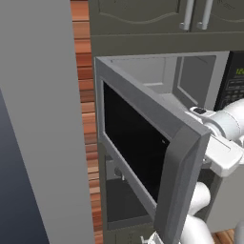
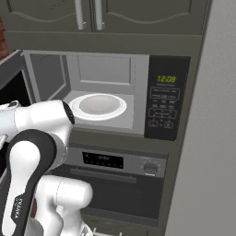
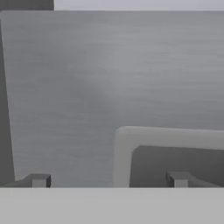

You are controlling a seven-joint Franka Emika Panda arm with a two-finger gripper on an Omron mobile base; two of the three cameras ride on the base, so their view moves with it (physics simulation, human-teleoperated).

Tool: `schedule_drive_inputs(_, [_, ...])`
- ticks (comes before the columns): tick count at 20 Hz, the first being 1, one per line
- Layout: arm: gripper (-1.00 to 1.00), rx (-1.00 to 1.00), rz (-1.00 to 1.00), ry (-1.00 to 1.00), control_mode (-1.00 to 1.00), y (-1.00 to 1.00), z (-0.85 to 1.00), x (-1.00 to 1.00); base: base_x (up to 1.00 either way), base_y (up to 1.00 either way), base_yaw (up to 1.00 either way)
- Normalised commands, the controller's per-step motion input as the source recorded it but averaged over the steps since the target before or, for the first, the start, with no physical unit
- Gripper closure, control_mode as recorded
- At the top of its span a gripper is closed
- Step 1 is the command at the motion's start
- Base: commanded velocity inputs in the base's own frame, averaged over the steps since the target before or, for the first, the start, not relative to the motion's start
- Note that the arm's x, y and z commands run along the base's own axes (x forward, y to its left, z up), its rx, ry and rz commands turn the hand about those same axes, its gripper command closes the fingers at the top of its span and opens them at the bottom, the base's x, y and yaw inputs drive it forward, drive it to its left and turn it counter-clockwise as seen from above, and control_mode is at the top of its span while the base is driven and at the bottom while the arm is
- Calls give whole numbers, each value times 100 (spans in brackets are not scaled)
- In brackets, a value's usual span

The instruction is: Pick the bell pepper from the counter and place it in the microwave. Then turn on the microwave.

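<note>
**Hand spread wide at the open microwave door, nothing held**

Hand (image 3: 109,180) fingers stand far apart with nothing between them, close up against a flat grey panel with a raised pale frame edge; this looks like the inner face of the microwave door (image 1: 143,143), though the hand view alone does not make that sure. In the left base view the arm reaches around the far edge of that door, which stands swung out at a wide angle.

Judging from this, the step in hand concerns the door rather than the pepper. To do it well, the hand should stay flat and square to the panel, move along the door's arc about its hinge, and keep the wrist clear of the door's edge so nothing snags.

Inside the microwave (image 2: 106,87) the cavity holds a round white plate (image 2: 97,106), and that plate is bare. No bell pepper lies in the cavity, so the placing appears not yet done. Right of the cavity, the keypad panel (image 2: 166,99) shows green digits.
</note>
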Motion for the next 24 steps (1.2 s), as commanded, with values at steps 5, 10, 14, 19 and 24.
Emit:
schedule_drive_inputs(5, [-100,3,0,1,-100,26,0,3,0,0,0])
schedule_drive_inputs(10, [-100,2,0,1,-100,18,0,0,0,0,0])
schedule_drive_inputs(14, [-100,2,0,0,-100,9,0,0,0,0,0])
schedule_drive_inputs(19, [-100,1,0,1,-100,16,0,0,0,0,0])
schedule_drive_inputs(24, [-100,0,-3,0,-100,19,0,0,0,0,0])
